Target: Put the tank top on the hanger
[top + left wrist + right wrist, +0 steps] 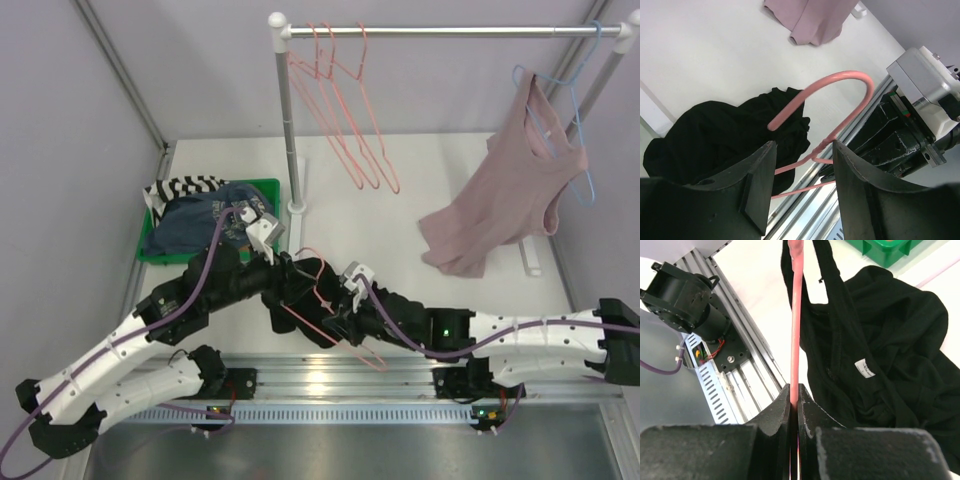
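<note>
Top external view: white tabletop (420,180), pale lilac walls around it, slotted aluminium rail (330,385) along the bottom of frame. A steel rack bar (450,31) on white posts runs across the top. Spare salmon-pink hangers (345,110) hook on it at upper centre. A dusty-pink tank top (510,190) hangs on a light blue hanger (575,110) at upper right, its hem trailing on the tabletop. A green bin (268,188) at centre left holds a dark blue shirt (195,220) and a striped cloth (185,187).

Writing: a small white tag (865,368) is sewn into the black tank top; the print is too small to read.

Arms: both reach inward, well above the tabletop, elbows bent, and meet at lower centre with the hanger (318,300) between them.

Right wrist view: the right gripper (794,392) is clamped on the hanger's wire, which runs straight up the frame. The black tank top lies bunched on the tabletop to the right of the wire, one strap rising close beside it. Cannot tell whether the strap is over the wire.

Left wrist view: the left gripper (803,147) has its jaws apart. The hanger's twisted neck sits between them, nearer the right-hand finger, with the hook arching above. The black fabric lies heaped at lower left.
</note>
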